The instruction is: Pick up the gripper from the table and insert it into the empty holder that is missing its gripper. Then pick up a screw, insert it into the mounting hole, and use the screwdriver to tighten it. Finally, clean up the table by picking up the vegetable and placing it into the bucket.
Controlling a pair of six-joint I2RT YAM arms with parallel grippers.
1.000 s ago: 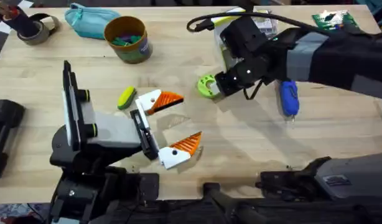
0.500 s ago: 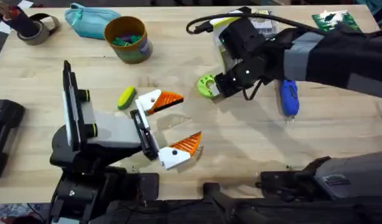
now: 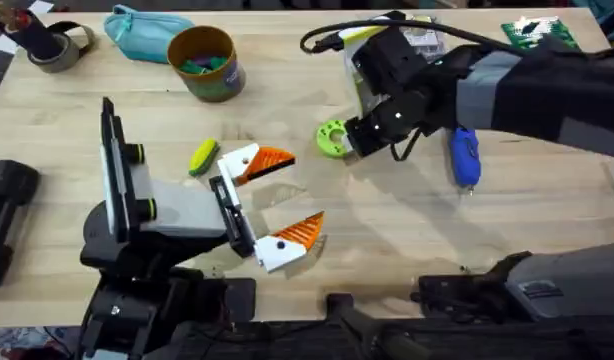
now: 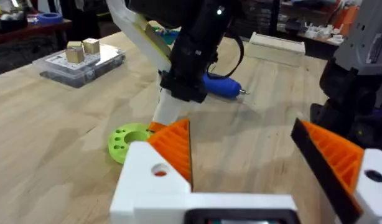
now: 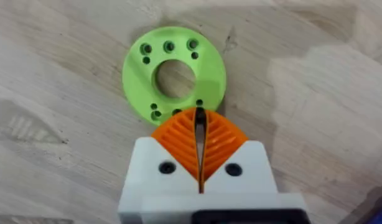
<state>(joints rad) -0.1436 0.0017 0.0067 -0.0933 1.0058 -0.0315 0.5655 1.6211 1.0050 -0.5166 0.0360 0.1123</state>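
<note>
My right gripper (image 5: pixel 199 124) is shut on a thin dark screw (image 5: pixel 199 127), its tip at the rim of a green disc (image 5: pixel 172 78) with several small holes lying on the table (image 3: pixel 407 230). From overhead the right gripper (image 3: pixel 355 137) touches the disc (image 3: pixel 332 138). The blue screwdriver (image 3: pixel 464 157) lies partly under that arm. My left gripper (image 3: pixel 279 198) stands open and empty, orange pads (image 4: pixel 175 146) wide apart. The yellow-green vegetable (image 3: pixel 202 157) lies beside its far finger. The ochre bucket (image 3: pixel 203 62) stands at the back left. The loose gripper and its holder are hidden or out of view.
A teal pouch (image 3: pixel 145 30) and a tape roll (image 3: pixel 52 45) sit at the back left. A clear box (image 4: pixel 79 59) with small blocks stands behind the right arm, and a black cable (image 3: pixel 332 35) loops near it. Bare wood lies between the arms.
The right gripper has closed at the green disc. The left arm has not moved.
</note>
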